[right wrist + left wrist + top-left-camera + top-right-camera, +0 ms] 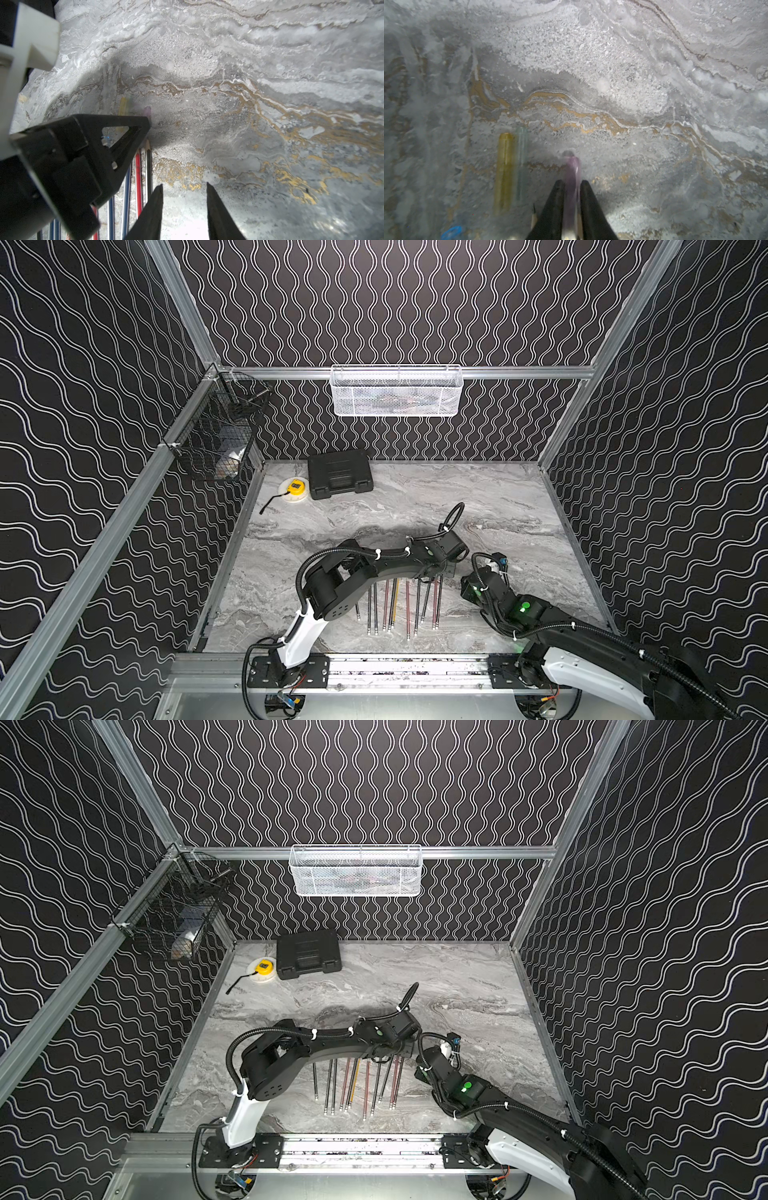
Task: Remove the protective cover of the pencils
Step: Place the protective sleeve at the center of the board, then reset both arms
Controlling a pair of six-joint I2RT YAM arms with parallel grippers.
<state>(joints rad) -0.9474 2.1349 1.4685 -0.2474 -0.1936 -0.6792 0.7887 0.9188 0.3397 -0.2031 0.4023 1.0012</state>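
Several pencils (395, 605) (357, 1085) with black, red and yellow bodies lie side by side near the table's front. My left arm (374, 568) reaches across their far ends. In the left wrist view my left gripper (572, 181) is shut on a blurred purple see-through cover (572, 166). A yellow cover (505, 166) and a clear cover (521, 158) lie loose on the marble beside it, next to a bare pencil tip (533, 209). My right gripper (184, 185) stands open and empty just right of the pencils (138, 176), facing the left gripper's fingers (124, 141).
A black case (340, 473) and a yellow tape measure (296, 488) sit at the back left. A white mesh basket (397, 391) hangs on the back wall, a black wire basket (216, 435) on the left rail. A small blue ring (451, 232) lies by the covers.
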